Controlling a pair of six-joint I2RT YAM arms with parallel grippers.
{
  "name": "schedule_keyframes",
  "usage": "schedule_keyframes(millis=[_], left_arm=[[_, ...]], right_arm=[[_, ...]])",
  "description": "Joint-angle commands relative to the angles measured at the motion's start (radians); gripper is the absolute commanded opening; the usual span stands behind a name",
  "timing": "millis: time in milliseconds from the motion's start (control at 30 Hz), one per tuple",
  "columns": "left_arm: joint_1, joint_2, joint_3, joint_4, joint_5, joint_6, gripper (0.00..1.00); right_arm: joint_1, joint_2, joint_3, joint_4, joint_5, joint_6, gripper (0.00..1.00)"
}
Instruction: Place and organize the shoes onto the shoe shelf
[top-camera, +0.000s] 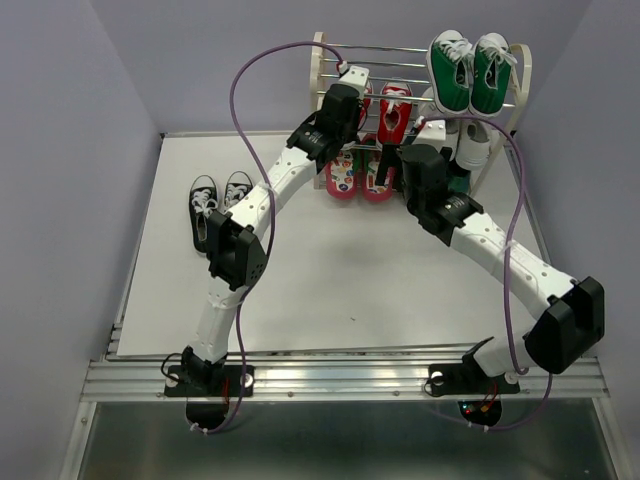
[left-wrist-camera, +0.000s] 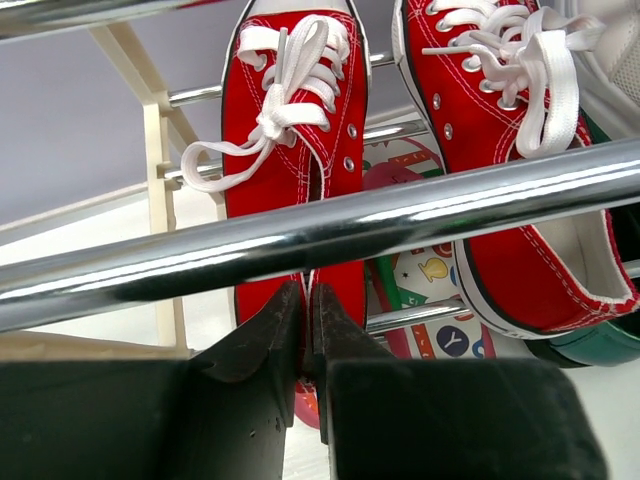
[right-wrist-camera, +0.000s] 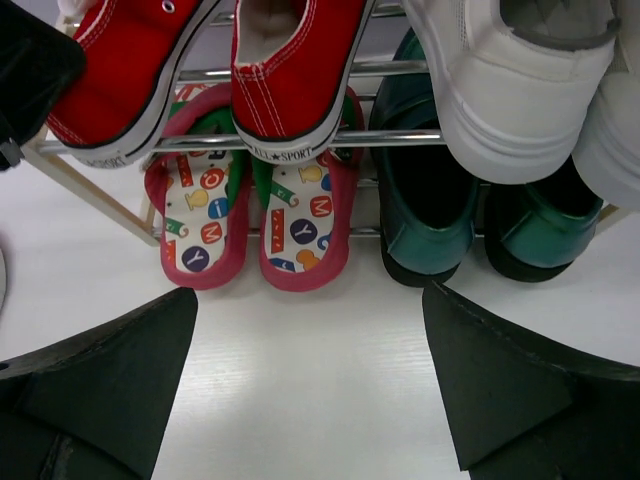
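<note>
The shoe shelf (top-camera: 318, 60) stands at the back of the table. A pair of red sneakers (top-camera: 393, 112) rests on its middle tier at the left. In the left wrist view my left gripper (left-wrist-camera: 307, 297) is shut on the heel of the left red sneaker (left-wrist-camera: 290, 150), under a silver rod (left-wrist-camera: 400, 215); the other red sneaker (left-wrist-camera: 490, 130) lies beside it. Pink-red flip-flops (right-wrist-camera: 300, 220) sit on the bottom tier. Black sneakers (top-camera: 205, 205) stand on the table at the left. My right gripper (right-wrist-camera: 310, 370) is open and empty just in front of the flip-flops.
Green sneakers (top-camera: 468, 72) sit on the top tier at the right, with white sneakers (right-wrist-camera: 510, 90) below them and dark teal shoes (right-wrist-camera: 430, 220) on the bottom right. My left gripper (top-camera: 352, 100) and right gripper (top-camera: 400, 160) are both close to the shelf front.
</note>
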Motion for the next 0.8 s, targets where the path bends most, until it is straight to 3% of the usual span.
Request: schedule_keyframes(millis=[0, 300, 367, 500, 600, 667, 767], left_arm=[[0.004, -0.062, 0.01, 0.079, 0.026, -0.021, 0.07], [0.002, -0.046, 0.031, 0.105, 0.06, -0.081, 0.06], [0.004, -0.046, 0.031, 0.11, 0.06, -0.085, 0.14], [0.002, -0.046, 0.028, 0.102, 0.064, -0.089, 0.18], [0.004, -0.055, 0.012, 0.096, 0.064, -0.092, 0.34], [0.002, -0.062, -0.002, 0.087, 0.07, -0.093, 0.51], [0.004, -0.086, -0.013, 0.064, 0.09, -0.086, 0.64]], right_arm=[[-0.003, 0.043, 0.092, 0.076, 0.053, -0.01, 1.0], [-0.003, 0.066, 0.097, 0.078, 0.046, 0.03, 1.0], [-0.003, 0.06, 0.086, 0.076, 0.046, 0.03, 1.0], [-0.003, 0.049, 0.063, 0.076, 0.049, 0.031, 1.0], [-0.012, 0.042, 0.052, 0.076, 0.05, 0.031, 1.0], [-0.012, 0.031, 0.04, 0.076, 0.049, 0.033, 1.0], [-0.012, 0.011, 0.018, 0.076, 0.032, 0.037, 1.0]])
